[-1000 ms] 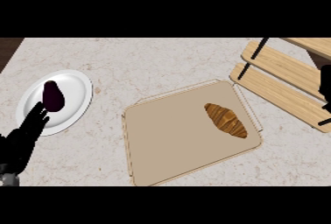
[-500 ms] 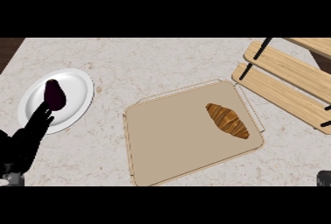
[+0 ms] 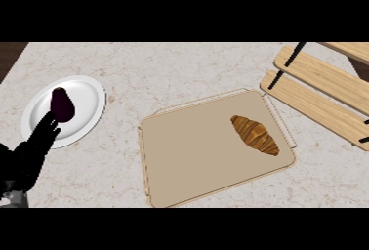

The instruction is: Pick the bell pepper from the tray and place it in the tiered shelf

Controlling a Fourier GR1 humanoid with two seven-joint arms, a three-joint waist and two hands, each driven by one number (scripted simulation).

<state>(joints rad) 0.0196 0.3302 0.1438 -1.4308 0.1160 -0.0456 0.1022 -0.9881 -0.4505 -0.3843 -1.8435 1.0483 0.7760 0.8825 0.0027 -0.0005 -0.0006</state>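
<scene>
a croissant (image 3: 254,135), not a bell pepper, lies on the tan tray (image 3: 194,161) at centre right. wooden shelf (image 3: 324,93) upper right. left hand (image 3: 29,156), fingers straight, lower left beside the plate (image 3: 83,105) with an eggplant (image 3: 62,105).

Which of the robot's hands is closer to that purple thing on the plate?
Left. The left hand reaches up to the eggplant on the plate; the right hand isn't in view.

A pale, speckled stone table (image 3: 187,73) fills almost the whole view, its surface beige with faint brownish flecks under even, soft light. At the table's far left corner a strip of dark brown floor (image 3: 10,53) shows beyond the edge.
</scene>
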